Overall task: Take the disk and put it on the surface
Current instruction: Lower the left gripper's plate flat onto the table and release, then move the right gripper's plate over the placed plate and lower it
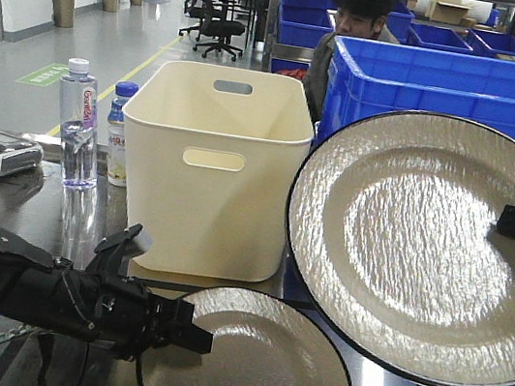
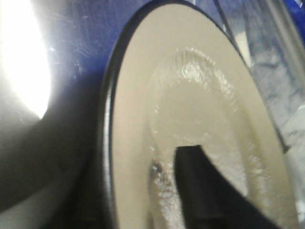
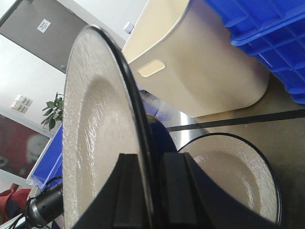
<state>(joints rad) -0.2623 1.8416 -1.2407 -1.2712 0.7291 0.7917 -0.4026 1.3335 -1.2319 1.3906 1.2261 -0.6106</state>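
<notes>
The right end effector (image 1: 506,221) enters from the right edge, high above the counter (image 1: 19,214). It is clenched on the rim of the raised disk (image 1: 397,240), with 1 finger on each face. That disk is off the surface and tilted steeply, its pale face toward the front camera, beside the cream bin (image 1: 211,176).

The left arm reaches in low from the left, nearly level. Its left end effector (image 1: 189,327) is at the upper left rim of the lower disk (image 1: 259,370), which lies flat on the counter near a black tape line (image 3: 238,119). 1 finger (image 2: 200,186) lies over the disk's face. The end effector is open and does not grip.
</notes>
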